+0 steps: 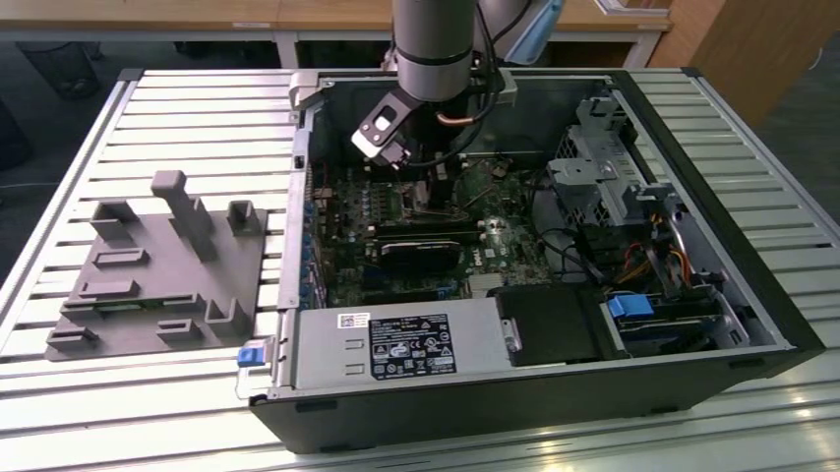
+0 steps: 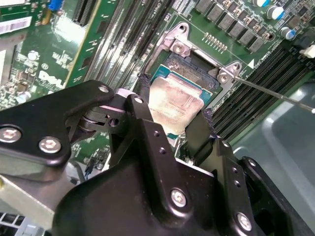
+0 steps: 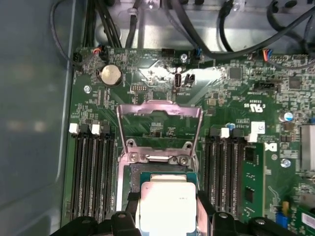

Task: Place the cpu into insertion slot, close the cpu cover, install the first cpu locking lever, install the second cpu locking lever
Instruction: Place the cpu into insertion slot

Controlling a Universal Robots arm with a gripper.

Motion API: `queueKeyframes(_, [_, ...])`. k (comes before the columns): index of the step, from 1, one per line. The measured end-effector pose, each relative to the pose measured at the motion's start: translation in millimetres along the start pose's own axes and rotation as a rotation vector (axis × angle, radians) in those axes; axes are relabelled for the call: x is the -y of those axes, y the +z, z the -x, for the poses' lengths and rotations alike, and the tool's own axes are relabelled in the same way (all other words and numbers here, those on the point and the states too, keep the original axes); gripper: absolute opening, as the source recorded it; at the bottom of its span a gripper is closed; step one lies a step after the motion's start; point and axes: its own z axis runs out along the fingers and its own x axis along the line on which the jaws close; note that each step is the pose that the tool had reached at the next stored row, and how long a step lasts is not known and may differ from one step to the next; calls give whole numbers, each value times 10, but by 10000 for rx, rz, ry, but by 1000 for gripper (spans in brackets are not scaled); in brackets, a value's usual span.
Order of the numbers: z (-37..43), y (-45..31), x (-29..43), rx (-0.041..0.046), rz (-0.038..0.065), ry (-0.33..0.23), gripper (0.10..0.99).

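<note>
Noted gripper [image 2: 174,101] fingers [image 2: 145,128] clenched on two opposite edges of the cpu [image 2: 172,98], silver face up, directly over the insertion slot [image 2: 191,64]; could not tell whether seated or just clear of it. Found the cpu cover [image 3: 160,109] swung up open just beyond the slot, with memory slots [image 3: 91,172] flanking on either side. Logged the arm [image 1: 434,44] reaching down into the open computer case [image 1: 525,413] on the slatted table [image 1: 197,108].

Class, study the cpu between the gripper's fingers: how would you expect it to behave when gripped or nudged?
The cpu is a flat metal-topped square, so probably stiff and light. Pinched only by its thin edges in the gripper, it could slip or tilt. Lying flat it shouldn't roll.
</note>
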Motion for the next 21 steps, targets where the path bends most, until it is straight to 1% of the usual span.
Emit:
queueKeyframes(3, [-18,34,3,10,1,66,537])
queueKeyframes(7, [-21,78,7,18,3,101,537])
queueKeyframes(11, [-21,104,11,27,5,177,537])
queueKeyframes(13, [-22,122,13,52,5,178,537])
queueKeyframes(21, [-50,141,13,74,5,174,537])
